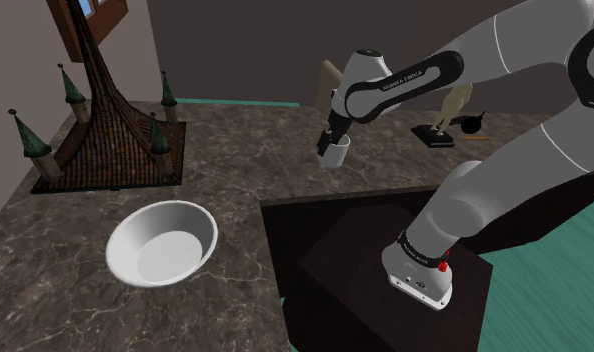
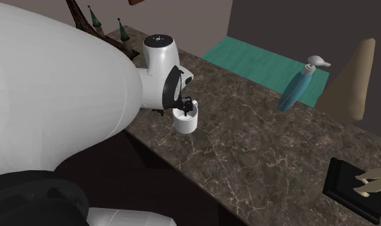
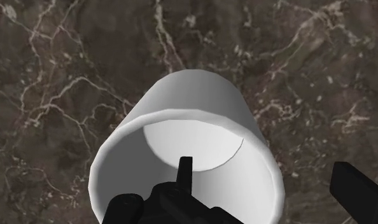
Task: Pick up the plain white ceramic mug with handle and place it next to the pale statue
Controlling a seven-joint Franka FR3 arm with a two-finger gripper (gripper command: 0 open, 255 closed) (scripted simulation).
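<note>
1. The plain white cylindrical mug [image 1: 334,152] stands upright on the dark veined marble bench [image 1: 235,150], close to the edge nearest the stand.
2. The black hand [image 2: 185,104] straddles the mug's rim with its fingers apart, one inside and one outside, clear of the wall.
3. Bare bench runs from the mug to the pale statue [image 2: 378,176] on its black square base [image 2: 343,185], well apart.
4. A blue pump bottle [image 2: 297,86] stands near another edge.

Both exterior views look down on the mug [image 2: 186,122], wrist camera closest.
</note>
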